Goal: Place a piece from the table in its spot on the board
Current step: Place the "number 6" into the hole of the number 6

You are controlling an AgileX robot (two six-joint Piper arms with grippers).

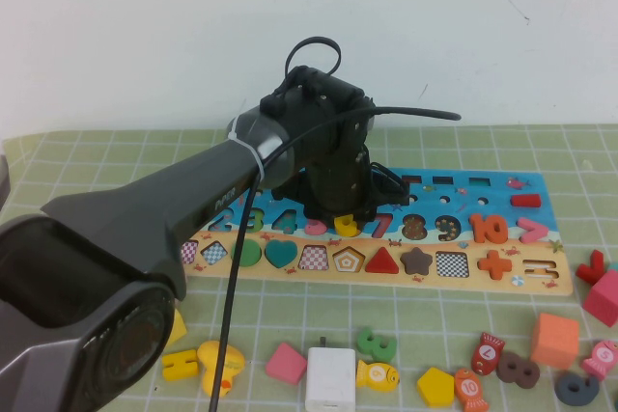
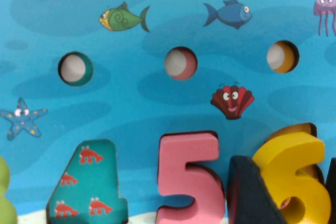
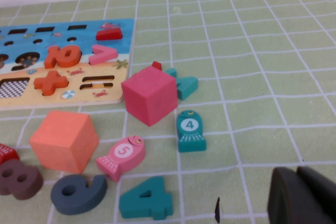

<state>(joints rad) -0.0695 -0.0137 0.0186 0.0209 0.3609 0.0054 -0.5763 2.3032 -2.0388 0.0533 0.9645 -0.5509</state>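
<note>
My left gripper (image 1: 346, 219) is down over the middle of the board (image 1: 502, 190) and is shut on the yellow numeral 6 (image 1: 348, 226). In the left wrist view the 6 (image 2: 294, 166) sits tilted over its recess, just right of the pink 5 (image 2: 188, 177). A dark finger (image 2: 252, 192) presses its one side and the other finger shows at the picture's edge. My right gripper (image 3: 302, 198) is shut and empty, well above the green grid mat (image 3: 252, 77), away from the board's right end (image 3: 68, 56). It is out of the high view.
Loose pieces lie in front of the board: a yellow duck (image 1: 220, 364), a white block (image 1: 330, 378), a green 3 (image 1: 377, 344), an orange cube (image 1: 554, 339). Near the right gripper are a pink cube (image 3: 149, 94), a teal fish (image 3: 190, 130) and a teal 4 (image 3: 147, 199).
</note>
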